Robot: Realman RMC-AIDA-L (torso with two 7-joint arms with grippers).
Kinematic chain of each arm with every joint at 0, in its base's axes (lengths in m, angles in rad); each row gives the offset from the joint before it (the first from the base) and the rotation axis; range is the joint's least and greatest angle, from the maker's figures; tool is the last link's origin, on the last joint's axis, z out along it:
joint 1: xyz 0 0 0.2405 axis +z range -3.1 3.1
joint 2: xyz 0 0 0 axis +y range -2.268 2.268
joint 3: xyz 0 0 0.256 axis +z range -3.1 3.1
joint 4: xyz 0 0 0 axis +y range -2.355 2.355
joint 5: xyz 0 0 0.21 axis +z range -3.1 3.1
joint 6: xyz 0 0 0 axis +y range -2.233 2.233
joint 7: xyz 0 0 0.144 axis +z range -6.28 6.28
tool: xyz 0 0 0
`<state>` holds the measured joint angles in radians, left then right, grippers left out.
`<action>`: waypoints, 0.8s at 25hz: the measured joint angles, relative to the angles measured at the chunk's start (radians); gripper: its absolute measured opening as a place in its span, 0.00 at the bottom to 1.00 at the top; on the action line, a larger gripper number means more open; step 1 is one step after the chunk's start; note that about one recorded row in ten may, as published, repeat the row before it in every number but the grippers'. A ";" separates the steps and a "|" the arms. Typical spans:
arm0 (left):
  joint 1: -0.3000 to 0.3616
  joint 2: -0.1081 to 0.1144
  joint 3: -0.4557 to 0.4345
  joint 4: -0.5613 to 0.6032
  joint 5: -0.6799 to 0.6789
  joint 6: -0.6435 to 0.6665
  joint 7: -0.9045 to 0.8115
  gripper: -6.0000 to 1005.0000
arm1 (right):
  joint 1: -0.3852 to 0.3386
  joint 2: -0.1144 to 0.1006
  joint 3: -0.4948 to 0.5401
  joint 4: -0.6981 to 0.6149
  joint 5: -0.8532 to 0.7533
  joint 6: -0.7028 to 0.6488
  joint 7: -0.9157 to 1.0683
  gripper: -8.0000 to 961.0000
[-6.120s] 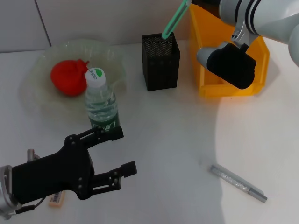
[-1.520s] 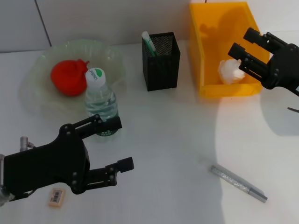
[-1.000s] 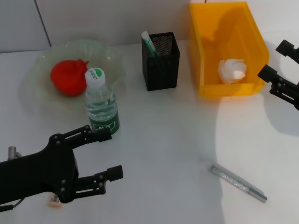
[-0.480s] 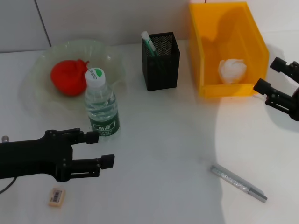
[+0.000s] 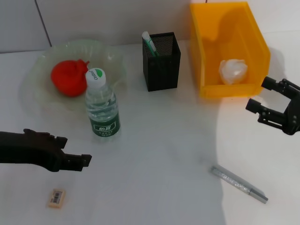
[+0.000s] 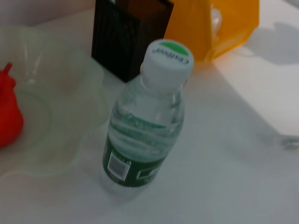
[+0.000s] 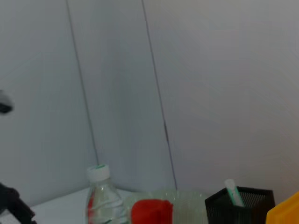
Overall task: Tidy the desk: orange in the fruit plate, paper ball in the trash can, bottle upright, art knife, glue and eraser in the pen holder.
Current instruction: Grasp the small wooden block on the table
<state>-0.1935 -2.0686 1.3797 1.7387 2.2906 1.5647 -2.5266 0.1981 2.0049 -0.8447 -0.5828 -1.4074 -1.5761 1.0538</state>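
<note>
The orange (image 5: 69, 78) lies in the fruit plate (image 5: 110, 55) at the back left. In front of the plate the bottle (image 5: 102, 110) stands upright, shown close in the left wrist view (image 6: 145, 126). The pen holder (image 5: 161, 63) holds a green-and-white glue stick (image 5: 149, 42). The paper ball (image 5: 233, 70) rests inside the trash can (image 5: 229, 28). A silver art knife (image 5: 239, 184) lies at the front right. The eraser (image 5: 56, 197) lies at the front left. My left gripper (image 5: 74, 149) is open, low and left of the bottle, just behind the eraser. My right gripper (image 5: 263, 95) is open, right of the trash can's front.
A pale wall runs behind the table. The right wrist view shows the bottle (image 7: 100, 198), orange (image 7: 149, 210) and pen holder (image 7: 238, 207) from afar. The trash can (image 6: 219, 23) and pen holder (image 6: 126, 37) stand behind the bottle in the left wrist view.
The glue went from my right gripper into the pen holder. My right gripper then swung right and came down beside the trash can. My left gripper drew back left, away from the bottle.
</note>
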 joint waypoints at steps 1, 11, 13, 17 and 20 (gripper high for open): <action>0.000 0.000 0.000 0.000 0.000 0.000 0.000 0.78 | 0.006 -0.008 0.000 -0.004 -0.030 -0.013 0.008 0.86; -0.126 -0.011 0.139 0.054 0.246 0.103 -0.351 0.78 | 0.039 -0.076 0.037 -0.004 -0.117 -0.093 0.014 0.86; -0.127 -0.012 0.139 0.053 0.246 0.105 -0.352 0.78 | 0.042 -0.073 0.050 -0.002 -0.119 -0.075 0.007 0.86; -0.145 -0.008 0.170 0.048 0.269 0.143 -0.351 0.78 | 0.058 -0.062 0.057 0.010 -0.131 0.004 -0.020 0.86; -0.158 -0.011 0.198 0.043 0.319 0.178 -0.352 0.78 | 0.070 -0.058 0.057 0.013 -0.138 0.015 -0.021 0.86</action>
<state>-0.3519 -2.0794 1.5773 1.7819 2.6091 1.7429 -2.8786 0.2681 1.9470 -0.7878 -0.5697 -1.5452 -1.5609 1.0324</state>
